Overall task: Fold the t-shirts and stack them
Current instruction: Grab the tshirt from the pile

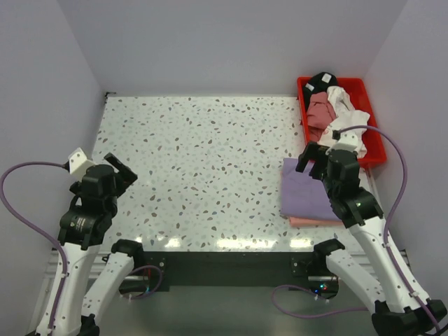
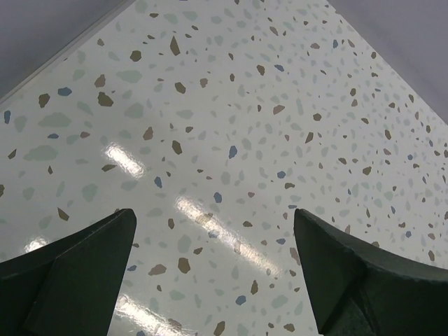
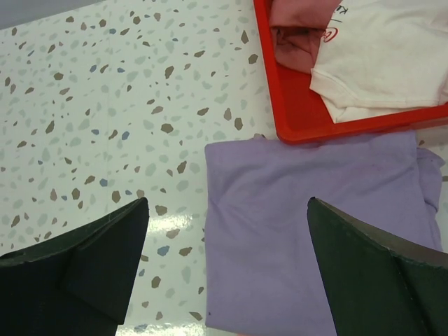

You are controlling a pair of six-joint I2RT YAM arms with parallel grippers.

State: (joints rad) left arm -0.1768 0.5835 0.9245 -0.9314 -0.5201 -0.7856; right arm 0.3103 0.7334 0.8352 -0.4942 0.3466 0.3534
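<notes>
A folded lavender t-shirt (image 1: 302, 190) lies at the table's right near edge on top of a folded pale pink t-shirt (image 1: 308, 221); the lavender one fills the lower right of the right wrist view (image 3: 308, 224). A dusty red t-shirt (image 1: 320, 112), a white t-shirt (image 1: 348, 106) and a black t-shirt (image 1: 323, 80) lie crumpled in the red tray (image 1: 376, 148). My right gripper (image 1: 312, 157) is open and empty above the lavender shirt's far edge (image 3: 227, 210). My left gripper (image 1: 122, 168) is open and empty over bare table at the left (image 2: 213, 217).
The red tray (image 3: 280, 105) stands at the back right against the wall. Grey walls close the speckled table (image 1: 203, 161) on the left, back and right.
</notes>
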